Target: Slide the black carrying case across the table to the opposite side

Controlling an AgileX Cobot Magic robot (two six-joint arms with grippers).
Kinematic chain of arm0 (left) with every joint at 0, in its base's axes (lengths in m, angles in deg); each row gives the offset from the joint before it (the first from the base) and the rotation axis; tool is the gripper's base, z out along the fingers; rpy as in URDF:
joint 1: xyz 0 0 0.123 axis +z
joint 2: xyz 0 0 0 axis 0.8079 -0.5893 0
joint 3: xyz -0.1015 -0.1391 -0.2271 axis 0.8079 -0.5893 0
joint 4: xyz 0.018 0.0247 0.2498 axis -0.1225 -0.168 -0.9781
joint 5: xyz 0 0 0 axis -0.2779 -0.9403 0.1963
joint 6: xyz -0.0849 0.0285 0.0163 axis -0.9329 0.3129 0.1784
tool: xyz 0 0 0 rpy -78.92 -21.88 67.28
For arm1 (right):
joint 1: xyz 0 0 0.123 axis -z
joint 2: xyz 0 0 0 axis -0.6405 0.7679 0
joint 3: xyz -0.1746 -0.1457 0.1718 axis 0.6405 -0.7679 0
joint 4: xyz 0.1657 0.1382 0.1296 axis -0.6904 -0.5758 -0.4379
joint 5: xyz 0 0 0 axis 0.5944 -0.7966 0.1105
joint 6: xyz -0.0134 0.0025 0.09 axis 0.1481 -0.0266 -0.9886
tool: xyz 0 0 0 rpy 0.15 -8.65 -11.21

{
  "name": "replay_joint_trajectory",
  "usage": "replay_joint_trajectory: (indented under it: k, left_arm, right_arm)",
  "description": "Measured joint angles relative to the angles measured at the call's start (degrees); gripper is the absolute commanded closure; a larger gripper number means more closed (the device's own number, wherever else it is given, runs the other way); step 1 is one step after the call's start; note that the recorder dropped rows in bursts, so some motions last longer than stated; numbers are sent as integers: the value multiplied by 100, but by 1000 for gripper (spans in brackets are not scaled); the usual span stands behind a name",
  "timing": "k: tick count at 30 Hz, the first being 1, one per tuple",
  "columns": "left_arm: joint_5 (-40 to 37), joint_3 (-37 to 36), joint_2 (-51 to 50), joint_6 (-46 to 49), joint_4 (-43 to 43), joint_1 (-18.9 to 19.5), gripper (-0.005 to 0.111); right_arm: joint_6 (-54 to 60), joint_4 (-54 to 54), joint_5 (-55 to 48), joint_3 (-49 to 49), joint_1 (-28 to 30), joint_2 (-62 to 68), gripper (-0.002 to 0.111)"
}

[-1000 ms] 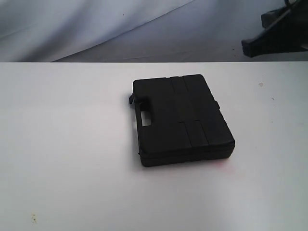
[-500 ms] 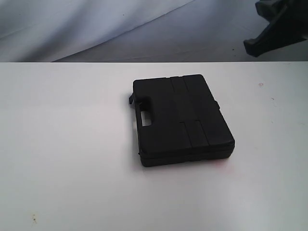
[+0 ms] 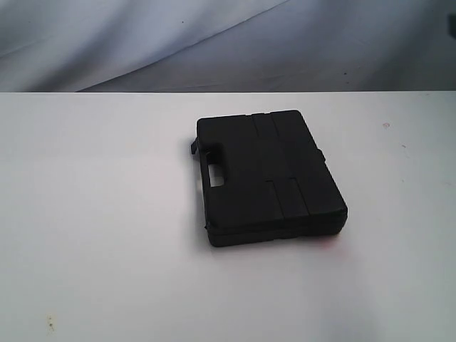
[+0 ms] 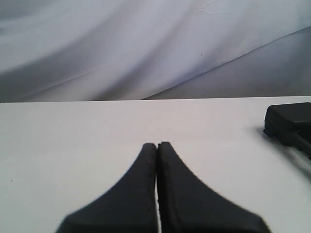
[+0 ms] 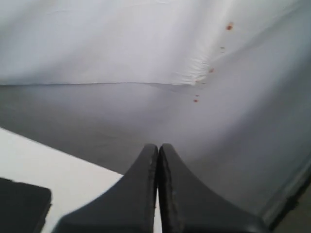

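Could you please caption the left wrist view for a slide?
Shut left gripper over the white table, black case lying apart.

**Flat and closed: rectangular black plastic carrying case (image 3: 274,178) on plain white tabletop (image 3: 100,214)**

The case lies flat, lid up and shut, a little right of the tabletop's middle in the exterior view and slightly askew to its edges. Its moulded handle (image 3: 213,171), with a slot cut through, faces that view's left side. Shallow grooves cross the lid. A faint red mark (image 3: 329,244) shows on the tabletop just beside the case's near right corner.
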Motion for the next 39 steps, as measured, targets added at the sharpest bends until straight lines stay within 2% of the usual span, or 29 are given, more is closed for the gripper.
replay_joint_trajectory:
  k: [3,6,15,24,32,39]
  left_arm:
    - [0,0,0,0,0,0,107]
    - [0,0,0,0,0,0,107]
    - [0,0,0,0,0,0,107]
    - [0,0,0,0,0,0,107]
    - [0,0,0,0,0,0,107]
    - [0,0,0,0,0,0,107]
  right_arm:
    - [11,-73,80,-275,432,-556,108]
    - [32,-95,185,-780,613,-1447,108]
    - [32,-228,255,-2647,613,-3731,108]
    - [-127,-726,-529,-3539,613,-6000,108]
    - [-141,-1008,-962,-3790,613,-6303,108]
    - [-141,-1365,-1730,-3790,613,-6303,108]
